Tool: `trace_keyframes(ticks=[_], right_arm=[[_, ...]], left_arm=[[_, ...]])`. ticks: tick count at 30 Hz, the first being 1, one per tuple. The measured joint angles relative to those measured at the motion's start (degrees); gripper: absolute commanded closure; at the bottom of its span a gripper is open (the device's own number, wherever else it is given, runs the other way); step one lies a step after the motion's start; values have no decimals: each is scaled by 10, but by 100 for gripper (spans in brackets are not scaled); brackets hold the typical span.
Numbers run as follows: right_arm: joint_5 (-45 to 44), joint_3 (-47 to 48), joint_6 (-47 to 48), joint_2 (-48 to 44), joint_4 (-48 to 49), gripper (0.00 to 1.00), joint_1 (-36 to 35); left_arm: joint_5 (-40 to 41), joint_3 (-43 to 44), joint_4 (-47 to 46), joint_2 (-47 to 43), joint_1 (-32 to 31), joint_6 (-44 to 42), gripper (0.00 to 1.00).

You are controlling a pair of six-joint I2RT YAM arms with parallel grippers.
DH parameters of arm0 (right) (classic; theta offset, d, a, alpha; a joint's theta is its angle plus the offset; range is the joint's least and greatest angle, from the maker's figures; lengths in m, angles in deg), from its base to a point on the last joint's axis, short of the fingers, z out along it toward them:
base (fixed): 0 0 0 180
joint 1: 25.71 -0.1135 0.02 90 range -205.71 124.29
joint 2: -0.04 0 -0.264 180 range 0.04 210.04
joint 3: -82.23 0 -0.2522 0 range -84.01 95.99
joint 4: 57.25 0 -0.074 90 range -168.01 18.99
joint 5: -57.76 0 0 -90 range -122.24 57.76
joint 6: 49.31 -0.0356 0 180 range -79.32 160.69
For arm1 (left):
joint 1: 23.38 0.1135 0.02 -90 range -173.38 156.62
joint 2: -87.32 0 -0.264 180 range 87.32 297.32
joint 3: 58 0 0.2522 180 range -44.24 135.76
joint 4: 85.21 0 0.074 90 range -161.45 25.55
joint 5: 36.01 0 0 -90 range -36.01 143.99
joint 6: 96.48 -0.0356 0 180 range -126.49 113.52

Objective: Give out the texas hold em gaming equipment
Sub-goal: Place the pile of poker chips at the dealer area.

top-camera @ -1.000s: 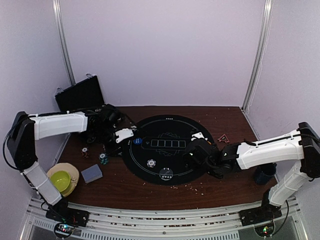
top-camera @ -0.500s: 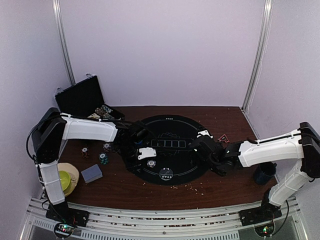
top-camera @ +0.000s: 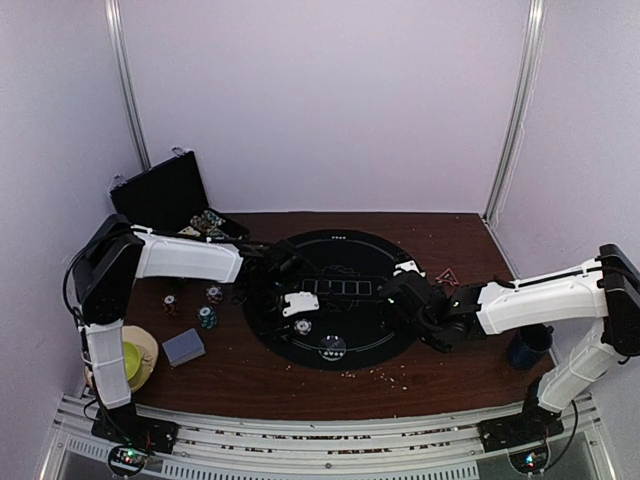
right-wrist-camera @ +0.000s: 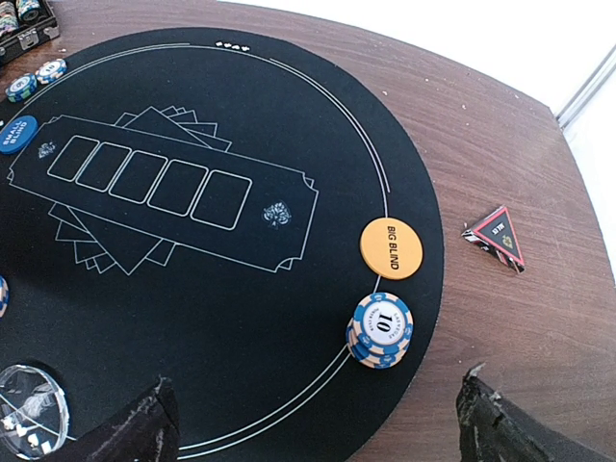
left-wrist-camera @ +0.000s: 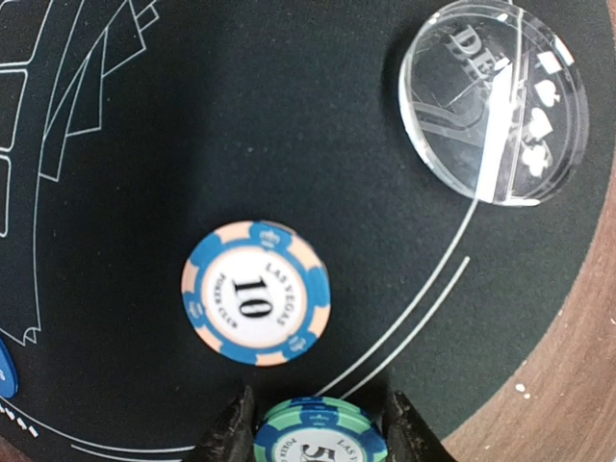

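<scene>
My left gripper (left-wrist-camera: 318, 428) is shut on a small stack of green-and-blue poker chips (left-wrist-camera: 318, 435), low over the black round mat (top-camera: 350, 255). Just beyond its tips a blue-and-peach "10" chip (left-wrist-camera: 256, 305) lies flat, with a clear dealer disc (left-wrist-camera: 493, 104) farther off. In the top view that gripper (top-camera: 298, 305) sits at the mat's near left. My right gripper (right-wrist-camera: 318, 433) hangs open over the mat's right side, above a stack of blue "10" chips (right-wrist-camera: 381, 329) and an orange "big blind" disc (right-wrist-camera: 391, 248). A blue "small blind" disc (right-wrist-camera: 16, 134) lies at the left side.
The black hinged case (top-camera: 165, 190) stands open at the back left, with chips inside. Loose chips (top-camera: 207, 318) and a grey card deck (top-camera: 183, 347) lie left of the mat. A green bowl (top-camera: 122, 358) sits near left and a dark mug (top-camera: 528, 348) near right. A red triangular tag (right-wrist-camera: 500, 236) lies off the mat.
My left arm has swung from beside the case over onto the mat's near left, carrying the chips. The right gripper has shifted slightly right and stays open.
</scene>
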Motion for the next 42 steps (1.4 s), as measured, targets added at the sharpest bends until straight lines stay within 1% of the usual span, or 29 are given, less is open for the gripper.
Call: trace_keyframes(ticks=[8, 13, 14, 21, 27, 30, 32, 38, 42], right_arm=[[0, 0, 0, 0, 0, 0, 0], [0, 0, 0, 0, 0, 0, 0], [0, 0, 0, 0, 0, 0, 0], [0, 0, 0, -4, 0, 0, 0], [0, 0, 0, -5, 0, 0, 0], [0, 0, 0, -5, 0, 0, 0], [0, 0, 0, -5, 0, 0, 0], [1, 0, 0, -5, 0, 0, 0], [3, 0, 0, -5, 0, 0, 0]], left_arm=[[0, 10, -1, 15, 0, 0, 62], [-2, 12, -1, 16, 0, 0, 57], [-2, 13, -1, 17, 0, 0, 55], [-2, 15, -4, 18, 0, 3, 26], [11, 10, -6, 7, 0, 4, 12], [19, 3, -2, -19, 0, 3, 6], [23, 2, 2, -52, 2, 3, 2], [31, 2, 9, -165, 30, 4, 2], [35, -10, 8, -223, 83, 6, 2]])
